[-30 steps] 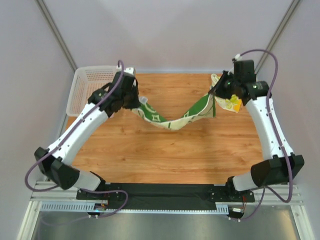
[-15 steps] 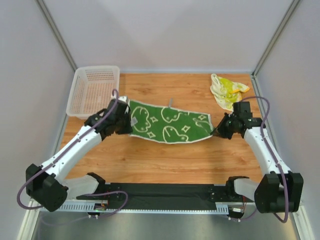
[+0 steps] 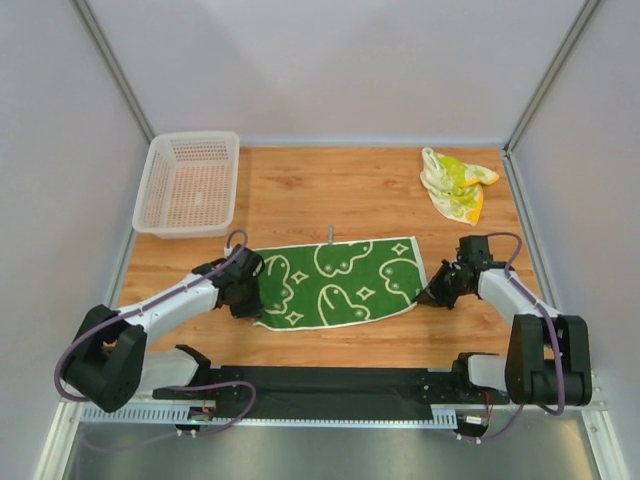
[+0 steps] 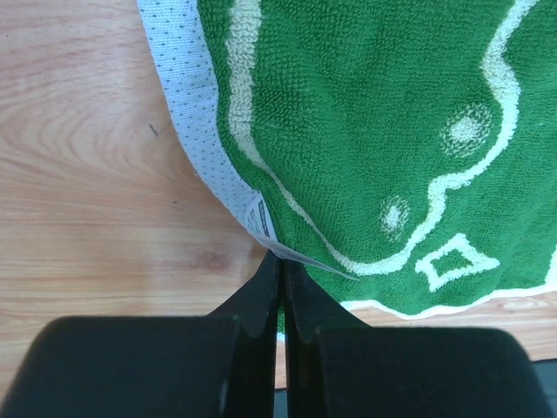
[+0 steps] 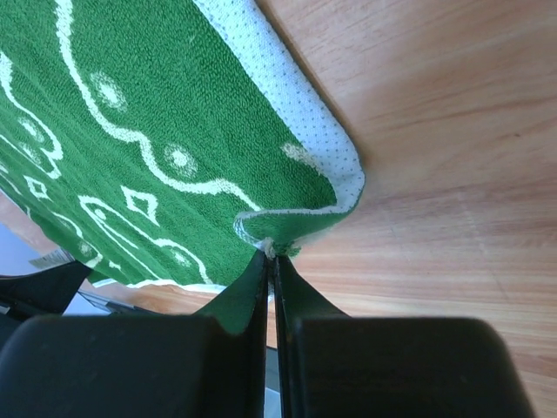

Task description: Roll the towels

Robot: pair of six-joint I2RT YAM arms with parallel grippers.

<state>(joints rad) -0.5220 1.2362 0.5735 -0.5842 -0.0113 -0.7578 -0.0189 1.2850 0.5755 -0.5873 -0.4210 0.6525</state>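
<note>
A green towel with cream line drawings lies spread flat on the wooden table, near the front edge. My left gripper is shut on its near-left corner, right by the white label; the left wrist view shows the towel running away from the pinched gripper. My right gripper is shut on the near-right corner. In the right wrist view the towel curls up where the gripper pinches it. The second towel, cream with yellow-green blotches and an orange edge, lies crumpled at the back right.
A white plastic mesh basket stands at the back left corner of the table. Grey walls close in the left, back and right sides. Both arms lie low along the table's front.
The green towel hung slack in the air between both raised grippers; both arms came down and toward the front edge, stretching it out flat on the table. Both grips stayed shut.
</note>
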